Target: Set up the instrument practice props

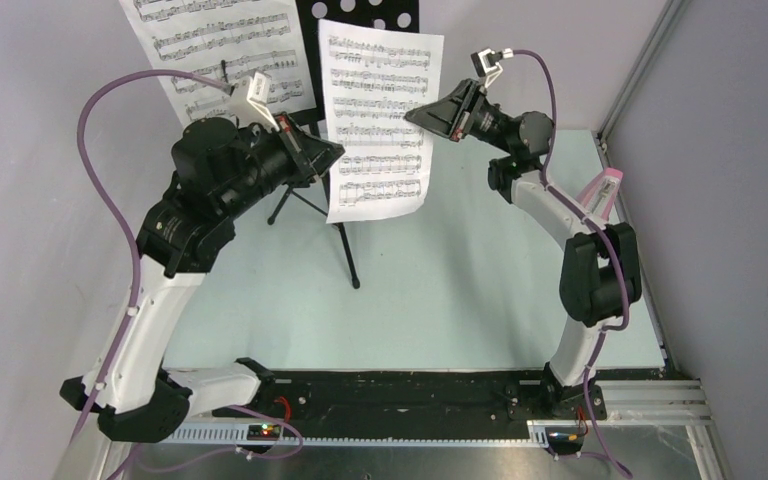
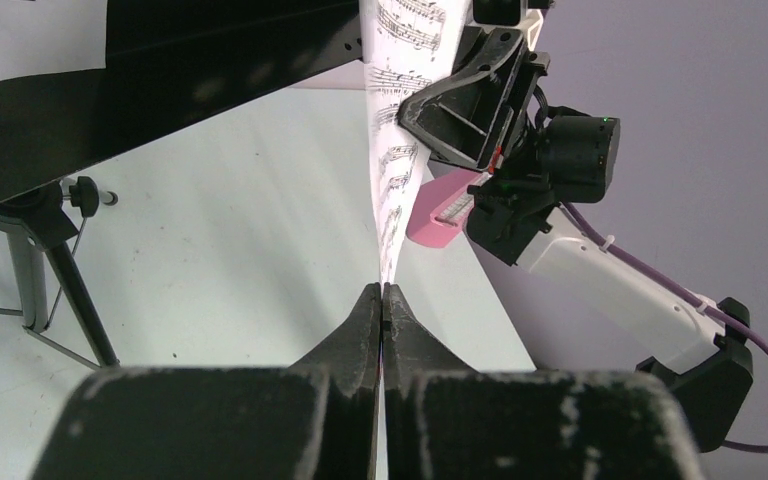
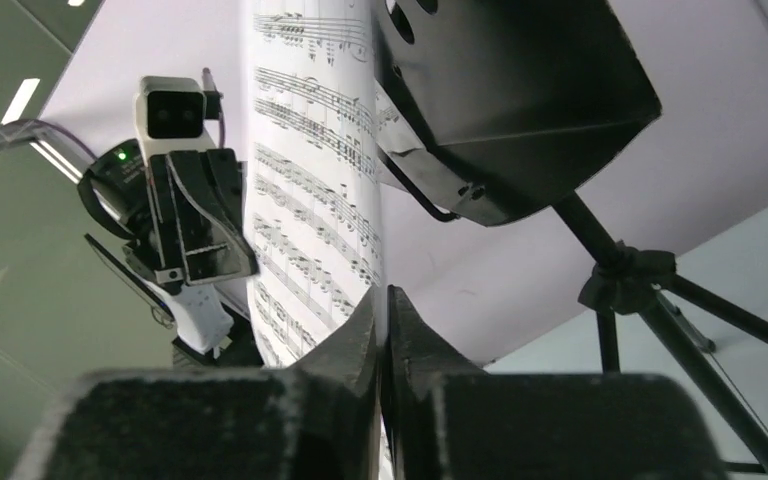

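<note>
Left gripper (image 2: 382, 294): jaws pressed together on one edge of a sheet-music page (image 2: 393, 150), which rises edge-on from the fingertips in the left wrist view. Right gripper (image 3: 384, 300): jaws likewise closed on the opposite edge of the same sheet, whose printed staves run up and away from the fingers.

From above, the sheet-music page (image 1: 380, 125) hangs upright between the two tools. The left gripper (image 1: 336, 153) pinches its left margin low down, and the right gripper (image 1: 412, 116) pinches its right margin higher up. The sheet stands before the right half of the music stand (image 1: 345, 235). Whether it touches the perforated black desk (image 1: 360, 15) cannot be determined.

A second page (image 1: 225, 50) lies against the left half of the desk. Its upper part, and that of the desk, are cut off by the frame edge. The tripod legs rest on the pale table (image 1: 460, 280), with the left arm hiding part of them.

Farther right, the pink metronome (image 1: 605, 190) stands near the table's right edge, well apart from the stand. The right forearm covers most of it, so only its upper portion shows. In the left wrist view it appears as a pink fragment between the page and the right arm.
</note>
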Available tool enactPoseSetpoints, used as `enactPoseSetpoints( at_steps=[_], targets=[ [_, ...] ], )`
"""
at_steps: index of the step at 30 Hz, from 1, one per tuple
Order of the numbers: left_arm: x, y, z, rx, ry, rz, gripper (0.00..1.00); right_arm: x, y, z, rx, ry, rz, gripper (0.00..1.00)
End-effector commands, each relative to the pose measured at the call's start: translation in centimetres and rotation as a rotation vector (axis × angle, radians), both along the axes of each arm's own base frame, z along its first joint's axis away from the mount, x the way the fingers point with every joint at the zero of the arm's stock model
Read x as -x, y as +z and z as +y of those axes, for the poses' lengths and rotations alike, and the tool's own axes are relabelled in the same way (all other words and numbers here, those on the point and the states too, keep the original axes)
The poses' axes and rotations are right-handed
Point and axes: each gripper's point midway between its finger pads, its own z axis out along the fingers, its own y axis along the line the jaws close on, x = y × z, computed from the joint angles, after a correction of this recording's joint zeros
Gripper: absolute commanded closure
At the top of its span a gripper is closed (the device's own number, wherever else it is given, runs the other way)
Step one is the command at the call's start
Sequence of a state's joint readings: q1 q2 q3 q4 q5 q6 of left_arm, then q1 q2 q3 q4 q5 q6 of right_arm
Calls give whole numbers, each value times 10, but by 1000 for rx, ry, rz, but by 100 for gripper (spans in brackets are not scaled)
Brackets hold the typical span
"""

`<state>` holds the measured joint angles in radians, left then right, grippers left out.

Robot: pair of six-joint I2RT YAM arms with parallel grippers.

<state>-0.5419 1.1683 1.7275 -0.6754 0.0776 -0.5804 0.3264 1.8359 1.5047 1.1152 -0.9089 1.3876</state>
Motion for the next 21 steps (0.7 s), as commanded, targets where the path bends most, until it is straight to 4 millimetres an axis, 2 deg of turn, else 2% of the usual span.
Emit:
enactPoseSetpoints(
  at_steps=[1,2,5,8,11,12,13,16,21],
  targets=[
    [2,12,7,32,25,-31,100,28,26,-5,22,6,-83,97],
    [2,12,7,31,24,-32,100,30,25,-6,45,-12,-78,100],
    [3,13,6,18,11,-44,94,32,23,-6,101,-60,-119,100],
    [4,14,3,1,-14,-62,88,40,33,-9,150,-104,-135,100],
    [3,19,4,-18,-19,-99,71,46,50,-14,205,-159,-200,100],
    [2,21,5,-22,-13,-109,63,47,54,-15,214,-173,-219,100],
    [0,23,7,-31,4,-122,59,48,62,-18,237,-198,-243,100],
    [-9,32,12,-46,46,-159,47,41,78,-25,289,-285,-307,100],
    [-38,51,15,-47,140,-192,40,23,109,-47,316,-417,-336,100]
  ],
)
